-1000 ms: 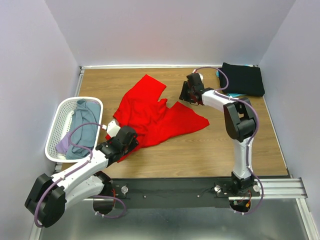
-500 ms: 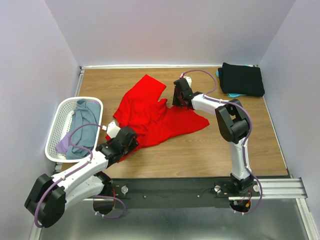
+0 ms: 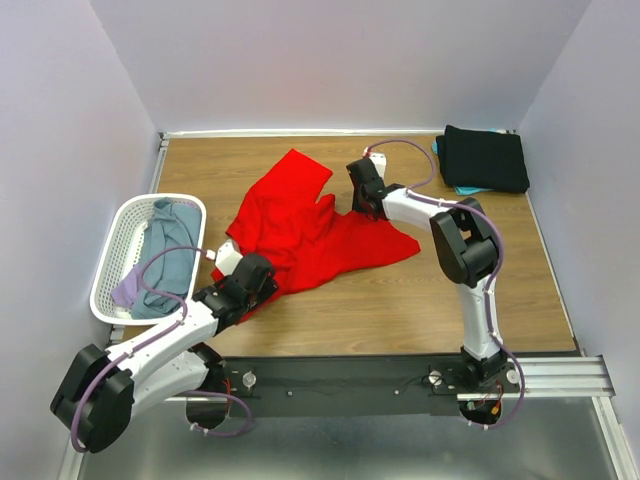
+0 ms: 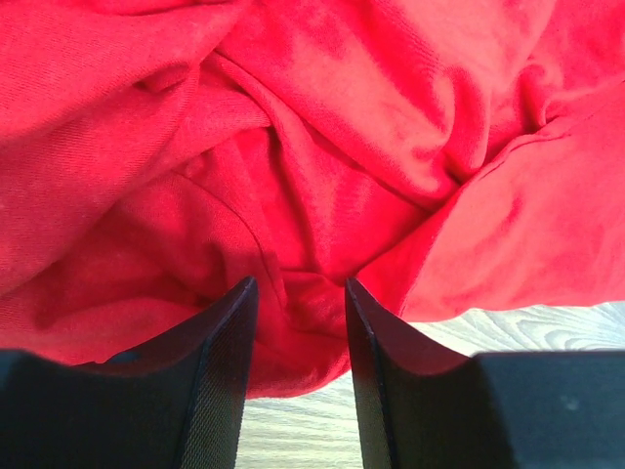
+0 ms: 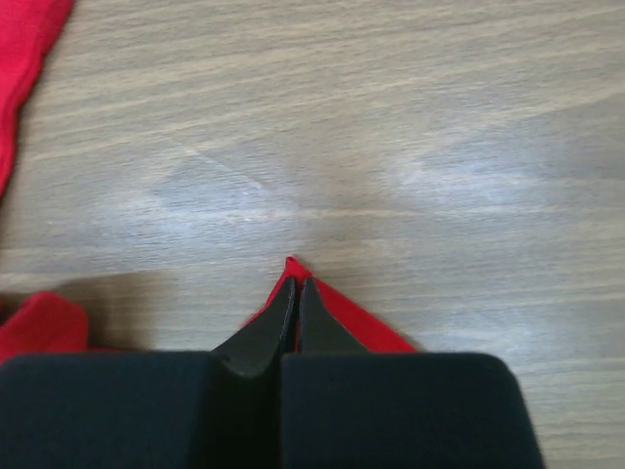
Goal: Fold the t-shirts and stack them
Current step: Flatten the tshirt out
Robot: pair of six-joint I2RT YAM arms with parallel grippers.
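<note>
**Right claw (image 3: 362,196) pinched on the red t-shirt (image 3: 300,232)**

My right claw is closed tight on a corner along the shirt's far edge, right of its middle. A small red tip shows past my fingertips (image 5: 278,305) over the bare wood table (image 3: 430,300). My left claw (image 3: 248,278) stands part open, fingers either side of a crumpled fold at the shirt's near-left edge, gripping nothing. The shirt lies rumpled mid-table. A folded black t-shirt (image 3: 486,158) sits in the far right corner. A grey-blue t-shirt (image 3: 166,255) lies in the white basket (image 3: 118,228) on the left.
</note>
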